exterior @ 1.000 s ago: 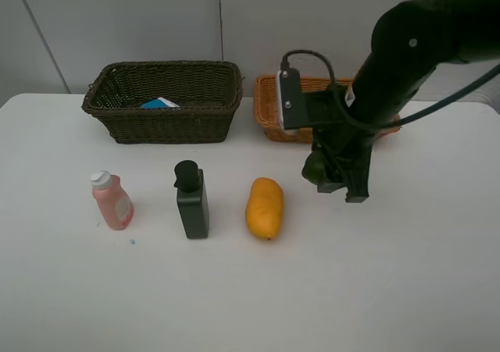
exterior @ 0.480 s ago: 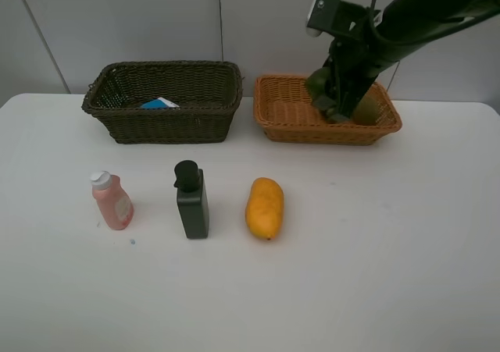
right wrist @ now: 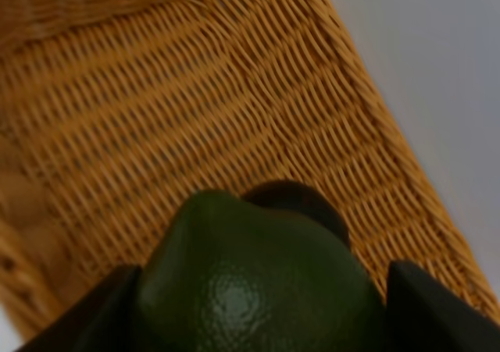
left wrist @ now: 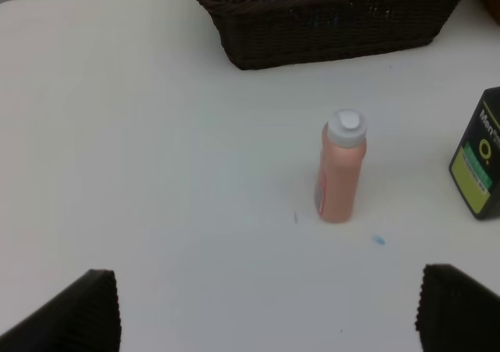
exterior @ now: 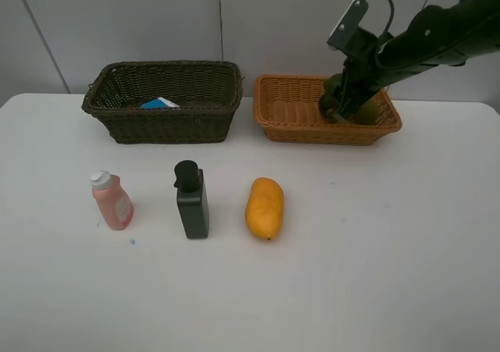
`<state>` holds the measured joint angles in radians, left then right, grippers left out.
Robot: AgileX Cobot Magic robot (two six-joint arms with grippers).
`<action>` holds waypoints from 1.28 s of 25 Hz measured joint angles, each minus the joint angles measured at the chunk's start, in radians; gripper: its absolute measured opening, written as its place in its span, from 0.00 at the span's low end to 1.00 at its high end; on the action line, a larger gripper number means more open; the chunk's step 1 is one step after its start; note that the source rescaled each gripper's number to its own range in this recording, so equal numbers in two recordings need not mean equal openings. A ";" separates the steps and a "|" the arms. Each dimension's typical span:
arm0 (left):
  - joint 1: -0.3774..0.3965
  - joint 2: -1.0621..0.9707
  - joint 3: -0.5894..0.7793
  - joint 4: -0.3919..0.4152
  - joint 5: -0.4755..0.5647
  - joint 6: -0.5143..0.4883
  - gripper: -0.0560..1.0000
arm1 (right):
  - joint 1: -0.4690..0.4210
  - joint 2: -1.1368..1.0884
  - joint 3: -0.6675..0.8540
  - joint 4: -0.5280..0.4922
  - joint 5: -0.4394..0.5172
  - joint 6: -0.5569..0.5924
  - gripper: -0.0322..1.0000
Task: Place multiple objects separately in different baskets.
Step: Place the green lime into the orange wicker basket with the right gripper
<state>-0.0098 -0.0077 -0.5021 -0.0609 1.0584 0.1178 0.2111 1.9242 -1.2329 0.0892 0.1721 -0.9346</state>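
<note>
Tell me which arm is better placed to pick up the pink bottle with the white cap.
Left. The left gripper, open, faces the pink white-capped bottle; the right gripper holds a round green lime over the light orange wicker basket.

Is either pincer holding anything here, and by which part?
The right pincer grips the green lime by its sides, over the orange basket. The left pincer is open, empty.

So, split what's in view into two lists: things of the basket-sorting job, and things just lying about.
Job: pink bottle, black pump bottle, mango, lime in the right jaws, dark basket holding a blue-and-white item, orange basket.
Lying about: only a blue speck on the table.
</note>
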 joint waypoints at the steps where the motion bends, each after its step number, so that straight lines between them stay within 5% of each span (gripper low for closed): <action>1: 0.000 0.000 0.000 0.000 0.000 0.000 1.00 | -0.008 0.018 -0.009 0.010 -0.004 0.000 0.70; 13: 0.000 0.000 0.000 0.000 0.000 0.000 1.00 | -0.031 0.062 -0.047 0.105 -0.046 0.000 0.70; 25: 0.000 0.000 0.000 0.000 0.000 0.000 1.00 | -0.031 0.062 -0.047 0.310 -0.098 0.000 0.70; 32: 0.000 0.000 0.000 0.000 0.000 0.000 1.00 | -0.031 0.062 -0.047 0.388 -0.164 0.000 0.77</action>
<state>-0.0098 -0.0077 -0.5021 -0.0609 1.0584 0.1178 0.1804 1.9866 -1.2804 0.4775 0.0081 -0.9346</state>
